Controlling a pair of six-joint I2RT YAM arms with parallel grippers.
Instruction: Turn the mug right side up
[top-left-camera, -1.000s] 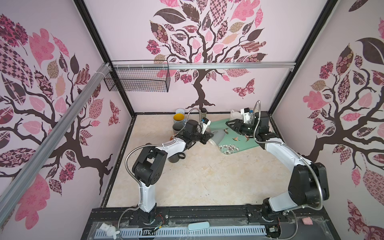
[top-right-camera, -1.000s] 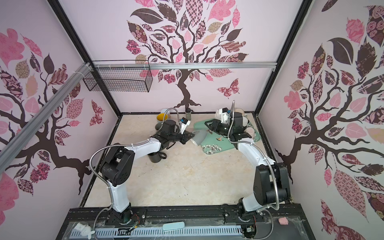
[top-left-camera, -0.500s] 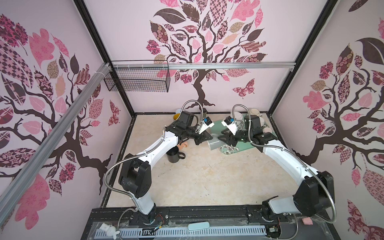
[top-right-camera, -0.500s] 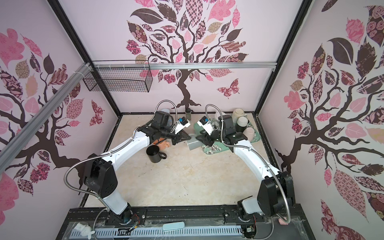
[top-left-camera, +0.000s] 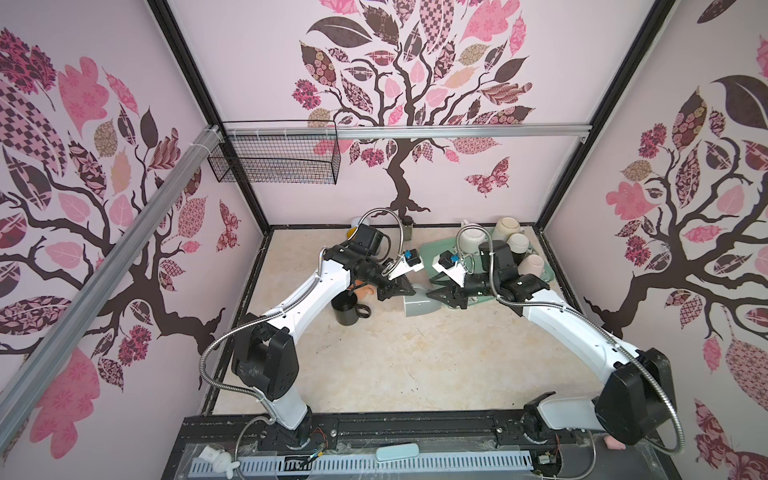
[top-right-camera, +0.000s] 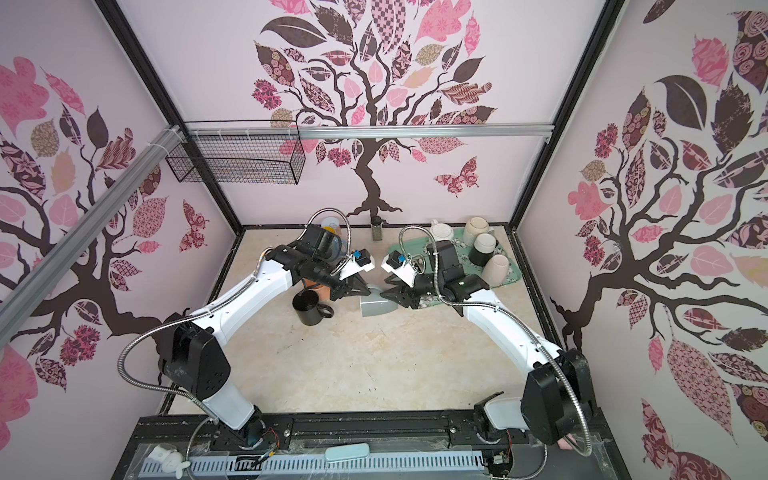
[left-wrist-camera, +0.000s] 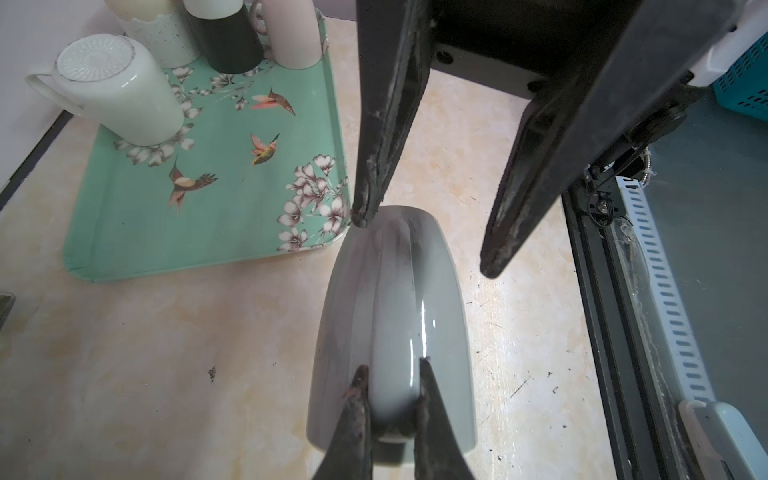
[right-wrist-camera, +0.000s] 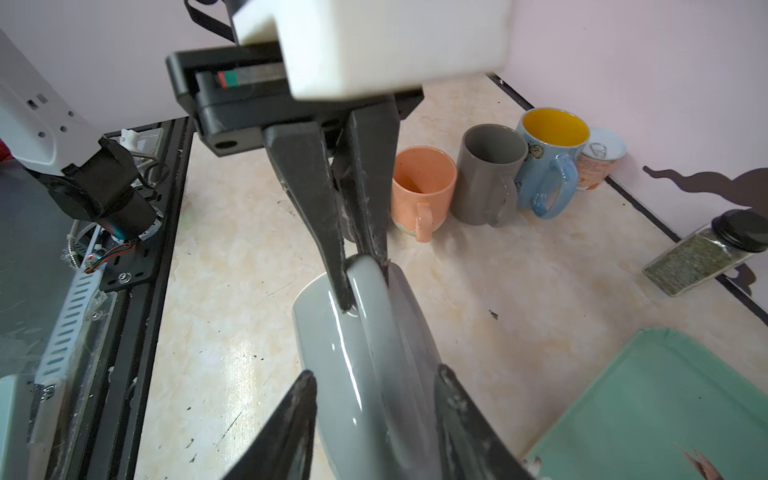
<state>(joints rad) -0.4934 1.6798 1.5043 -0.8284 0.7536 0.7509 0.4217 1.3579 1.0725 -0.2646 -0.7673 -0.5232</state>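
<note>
Two grippers meet at the grey mug (top-left-camera: 422, 308), tipped on its side just off the green tray (top-left-camera: 428, 254) in both top views; a black mug (top-left-camera: 347, 312) stands nearby. Left wrist: my left gripper (left-wrist-camera: 392, 374) pinches the handle tight. Right wrist: my right gripper (right-wrist-camera: 376, 376) gapes partway, straddling the mug's body; an orange mug (right-wrist-camera: 419, 183) stands beyond.

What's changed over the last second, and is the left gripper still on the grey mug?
The right gripper came off the tray toward the front and now stands open around the base end of the grey mug. The left gripper stayed shut on the mug's handle and drew it, on its side, slightly frontward. The black mug, tray and upturned cups have not moved.
</note>
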